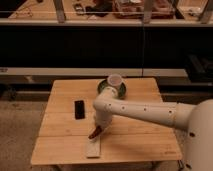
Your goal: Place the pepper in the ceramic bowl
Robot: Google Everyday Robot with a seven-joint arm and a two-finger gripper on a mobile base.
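On the wooden table (pixel 135 136), the black slab (pixel 79 109) lies left of the fingers, the gripper (pixel 98 127) has them closed narrowly on the tilted pepper (pixel 94 133) just above the pale block (pixel 93 148), and the ceramic bowl (pixel 104 87), a white cup (pixel 115 80) at its middle, sits beyond them, slightly right.

- A slatted wooden table (pixel 145 145) stands mid-room in dim, warm light.
- Speckled grey floor (pixel 20 125) lies to its left and near side.
- A dark panelled wall (pixel 75 47) runs across behind it, with a pale ledge (pixel 50 71) along the foot.
- Farther back is a cluttered wooden counter (pixel 45 12) with grey posts (pixel 60 10).
- The gripper (pixel 96 130) is low over the table's near part.
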